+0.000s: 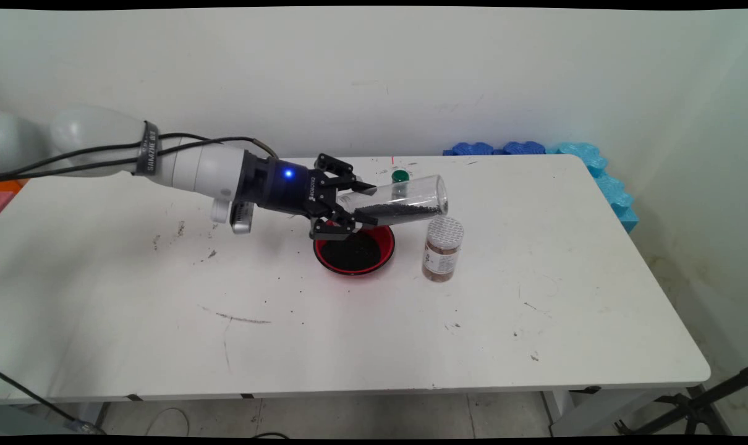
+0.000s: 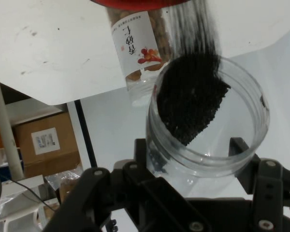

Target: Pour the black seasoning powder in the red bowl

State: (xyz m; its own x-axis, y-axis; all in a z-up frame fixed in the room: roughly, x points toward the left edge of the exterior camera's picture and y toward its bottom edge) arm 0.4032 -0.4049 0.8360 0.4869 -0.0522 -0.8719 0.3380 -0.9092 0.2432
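My gripper [image 1: 363, 202] is shut on a clear plastic jar [image 1: 405, 198], held tipped almost level above the table, mouth to the left. Black grains [image 1: 399, 212] lie along its lower side. Below the fingers sits a red bowl [image 1: 387, 238] holding a heap of black grains [image 1: 352, 252]. The jar's base hangs just above a small spice jar [image 1: 442, 250] with a white perforated lid and brown contents. In the hand view the fingers [image 2: 141, 151] clasp the clear jar [image 2: 241, 121]. Black grains [image 2: 191, 101] are heaped inside it, and the labelled spice jar [image 2: 137, 53] shows beyond.
A green cap [image 1: 400, 176] lies behind the clear jar near the table's far edge. Blue foam pieces [image 1: 596, 165] line the far right corner by the wall. Dark specks and scuffs mark the white table [image 1: 164, 309]. A cardboard box [image 2: 43, 140] stands on the floor.
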